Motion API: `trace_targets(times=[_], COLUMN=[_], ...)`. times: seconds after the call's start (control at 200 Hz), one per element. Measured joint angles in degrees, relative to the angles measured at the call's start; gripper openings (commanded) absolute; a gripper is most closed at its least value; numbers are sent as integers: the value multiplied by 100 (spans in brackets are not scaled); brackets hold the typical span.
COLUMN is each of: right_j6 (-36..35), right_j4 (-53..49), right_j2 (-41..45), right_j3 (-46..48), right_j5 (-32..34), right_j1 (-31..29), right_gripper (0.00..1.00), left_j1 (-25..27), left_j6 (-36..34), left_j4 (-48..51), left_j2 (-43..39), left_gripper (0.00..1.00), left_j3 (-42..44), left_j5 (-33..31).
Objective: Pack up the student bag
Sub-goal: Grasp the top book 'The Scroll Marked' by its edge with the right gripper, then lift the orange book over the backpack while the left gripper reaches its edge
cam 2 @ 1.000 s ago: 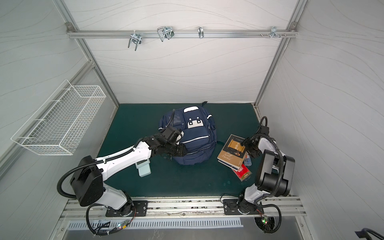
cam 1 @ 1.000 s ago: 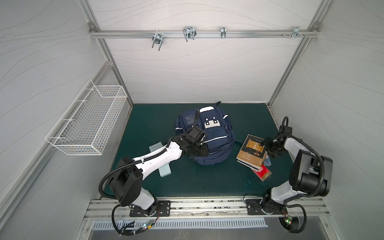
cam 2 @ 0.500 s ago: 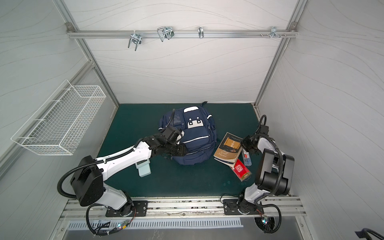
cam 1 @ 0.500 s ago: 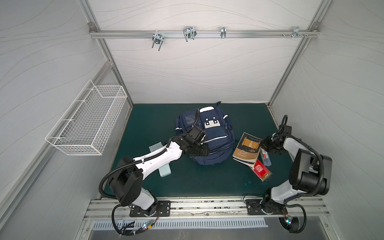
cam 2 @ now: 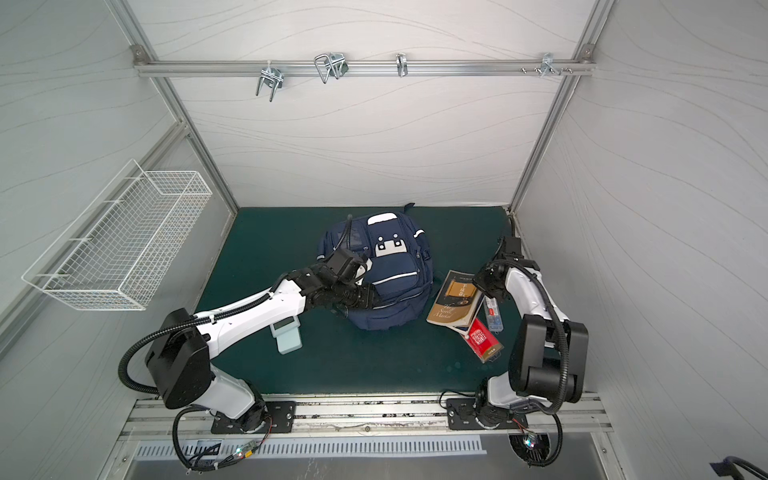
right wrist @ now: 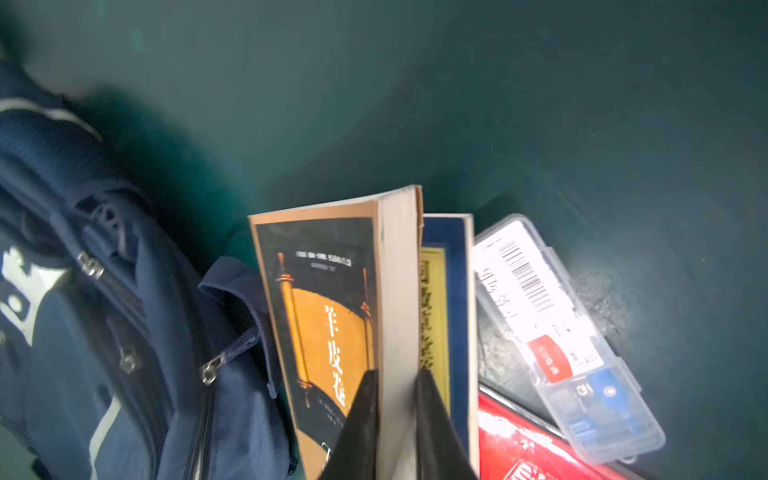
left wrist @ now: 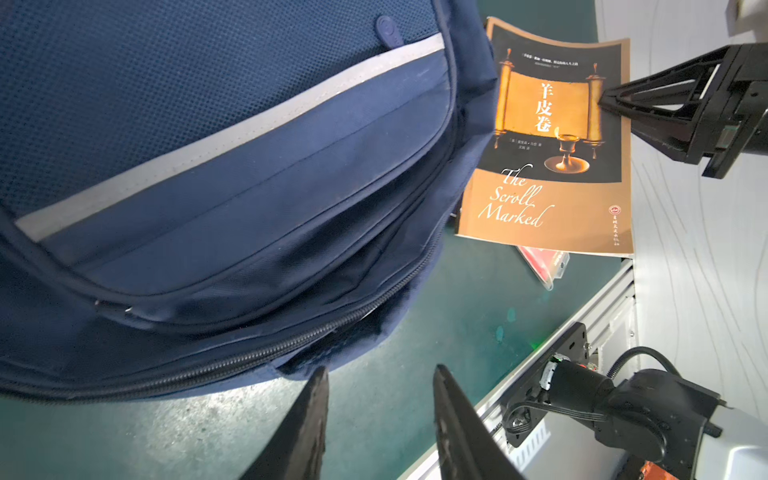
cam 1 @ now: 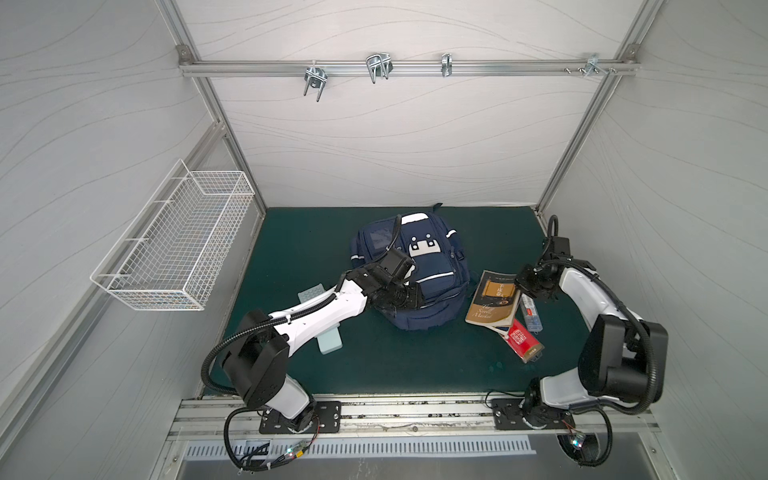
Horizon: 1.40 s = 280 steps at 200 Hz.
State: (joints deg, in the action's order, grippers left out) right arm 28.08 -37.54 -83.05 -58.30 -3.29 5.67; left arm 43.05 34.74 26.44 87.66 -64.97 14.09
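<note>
The student bag (cam 1: 432, 270) (cam 2: 395, 270), a navy backpack with white stripes, lies on the green mat in both top views. My left gripper (left wrist: 378, 372) is open and empty, low by the bag's front bottom edge near the zip (left wrist: 249, 357). In a top view it sits at the bag's near side (cam 1: 409, 297). A brown book titled "The Scroll Marked" (cam 1: 492, 305) (left wrist: 548, 145) lies right of the bag. My right gripper (right wrist: 397, 374) (cam 1: 519, 284) is shut on that book's page edge (right wrist: 399, 291), which is raised off the stack.
Under the brown book lie a blue book (right wrist: 455, 291) and a red packet (cam 1: 523, 343). A clear plastic case (cam 1: 532, 316) lies beside them. A pale green device (cam 1: 330, 340) lies under my left arm. A wire basket (cam 1: 174, 249) hangs on the left wall.
My right gripper has closed on the brown book's edge and drawn it slightly toward the bag. The left arm has hardly moved.
</note>
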Motion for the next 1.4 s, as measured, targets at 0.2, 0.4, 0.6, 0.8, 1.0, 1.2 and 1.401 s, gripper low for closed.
trace_targets(times=[0.2, 0.4, 0.6, 0.8, 1.0, 1.2, 1.401], right_j6=[-63, -133, -177, -188, 461, 1355, 1884], right_j4=[-286, -472, -533, -72, 1025, 2199, 2885], right_j2=[74, 568, 1631, 2155, 2238, 2236, 2201], right_j3=[-55, -109, -560, -1051, -994, -713, -568], right_j5=[256, 273, -39, -968, -2621, -3633, -3934], right_j1=[-90, -229, -474, -1147, -1744, -2184, -2435], right_gripper=[0, 0, 0, 0, 0, 0, 0], left_j1=[0, -131, -776, -1073, -1119, -1263, -1290], left_j6=[63, 214, 706, 1108, 1805, 2542, 3779], left_j4=[7, -63, -787, -1775, -3480, -5027, -7368], left_j2=[15, 15, -155, -450, -564, -584, -479], left_gripper=[41, 51, 69, 96, 99, 84, 17], left_j3=[-9, -13, 4, 17, 481, 1080, 1519], left_j5=[61, 415, 1344, 2118, 2806, 3163, 3390])
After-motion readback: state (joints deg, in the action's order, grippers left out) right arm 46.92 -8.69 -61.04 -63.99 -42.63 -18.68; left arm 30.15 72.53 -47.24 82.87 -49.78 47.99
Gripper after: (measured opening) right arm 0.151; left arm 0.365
